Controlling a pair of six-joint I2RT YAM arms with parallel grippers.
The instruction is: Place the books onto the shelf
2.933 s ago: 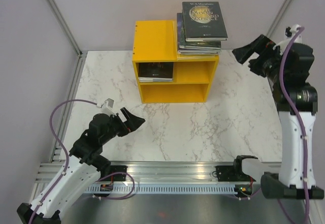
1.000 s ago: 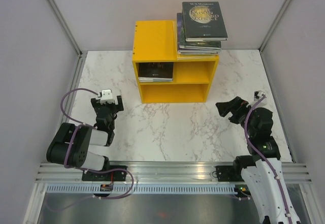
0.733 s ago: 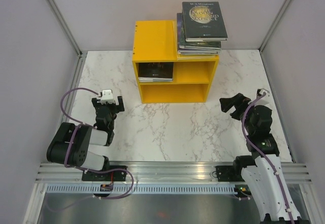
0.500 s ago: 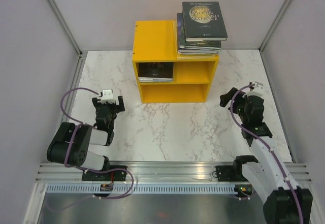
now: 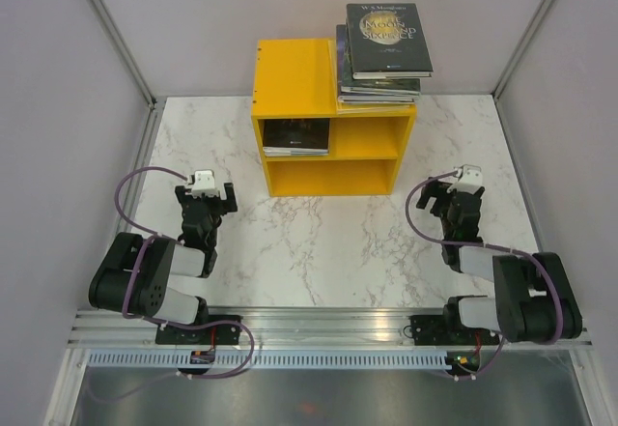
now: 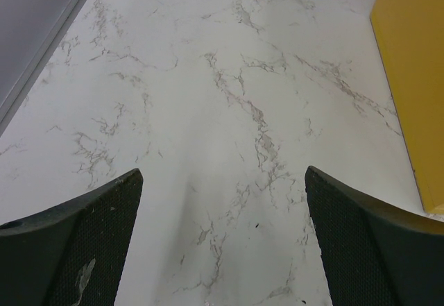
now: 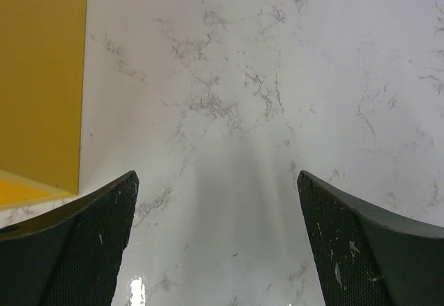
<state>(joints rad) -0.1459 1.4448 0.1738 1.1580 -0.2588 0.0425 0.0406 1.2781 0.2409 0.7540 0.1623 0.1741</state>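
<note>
The yellow shelf (image 5: 290,73) stands at the back middle of the marble table. A stack of books (image 5: 386,49) lies on its top at the right, a dark cover uppermost. One more dark book (image 5: 296,136) lies in the upper compartment, at its left. The lower compartment looks empty. My left gripper (image 5: 206,197) rests low at the near left, open, with only marble between its fingers (image 6: 83,243). On the near right my right gripper (image 5: 456,194) is also open and holds nothing. The shelf's side shows at the right edge (image 6: 416,77) of the left wrist view and at the left edge (image 7: 38,77) of the right wrist view.
An aluminium rail (image 5: 319,325) carrying both arm bases runs along the near edge. Grey walls with metal frame posts (image 5: 111,30) close in the table at the left, back and right. Purple cables (image 5: 130,184) loop beside each arm.
The right arm has folded down from a raised pose to rest low at the near right, its gripper still open. The left arm folded back earlier and has stayed still for the last second.
</note>
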